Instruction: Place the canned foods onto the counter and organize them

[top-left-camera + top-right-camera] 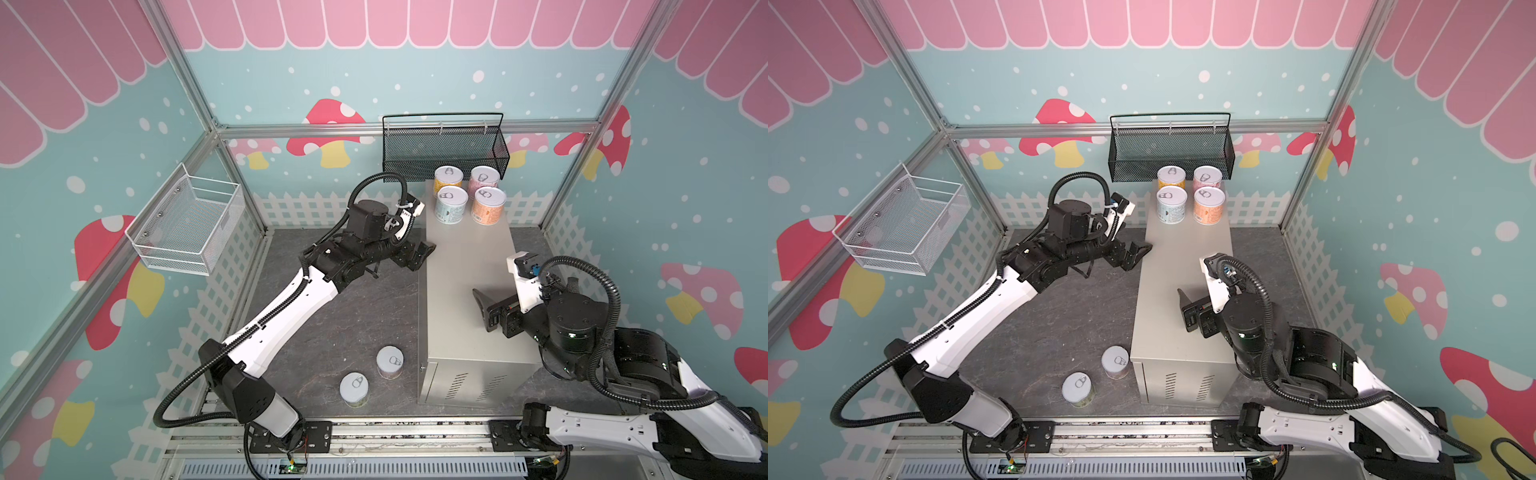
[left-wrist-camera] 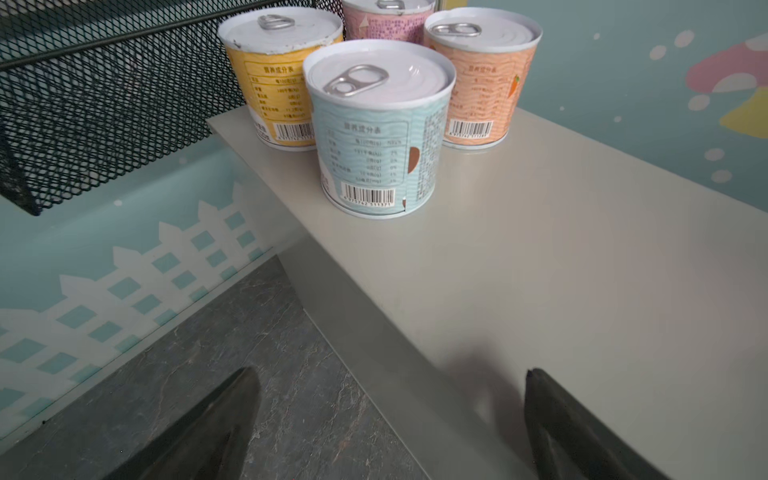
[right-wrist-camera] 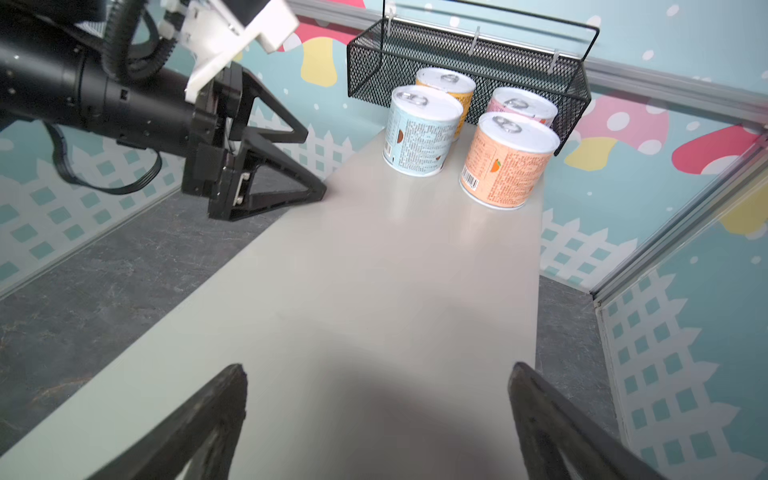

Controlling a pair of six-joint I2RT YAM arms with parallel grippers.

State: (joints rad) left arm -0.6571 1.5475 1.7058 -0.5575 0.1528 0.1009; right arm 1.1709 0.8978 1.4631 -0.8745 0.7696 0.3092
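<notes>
Four canned foods stand upright in a square at the far end of the counter (image 1: 469, 266): yellow (image 1: 448, 179), pink (image 1: 484, 178), light blue (image 1: 451, 204) and orange (image 1: 490, 205). Two more stand on the dark floor left of the counter's near end, one pinkish (image 1: 390, 362) and one greenish (image 1: 354, 390). My left gripper (image 1: 420, 255) is open and empty at the counter's left edge, short of the light blue can (image 2: 380, 129). My right gripper (image 1: 484, 311) hovers open and empty over the counter's near half, facing the cans (image 3: 509, 160).
A black mesh basket (image 1: 444, 145) hangs on the back wall just behind the cans. A white wire basket (image 1: 187, 226) is fixed to the left wall. Aluminium frame posts and decorated walls close in the cell on three sides.
</notes>
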